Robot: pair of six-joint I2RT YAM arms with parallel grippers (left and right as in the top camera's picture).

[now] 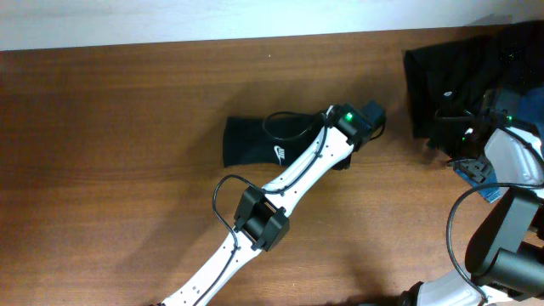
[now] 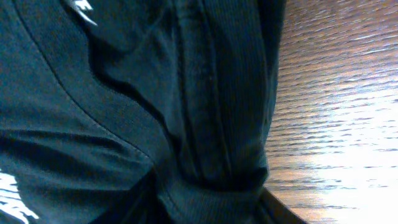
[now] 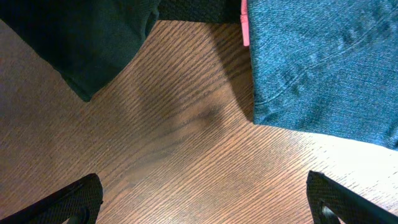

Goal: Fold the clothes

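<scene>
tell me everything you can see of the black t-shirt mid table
The black T-shirt of soft thin fabric lies folded into a compact oblong bundle near the middle of the brown wooden table. A small white logo faces up. Up close, creased folds, stitched seams and a ribbed band show. The left claw sits at its right end; a grip cannot be confirmed.

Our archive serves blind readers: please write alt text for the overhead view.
A folded black T-shirt with a white logo lies in the middle of a wooden table, the left arm reaching across it, the left gripper at the shirt's right end. At far right, the right arm sits by a heap of dark clothing.
</scene>
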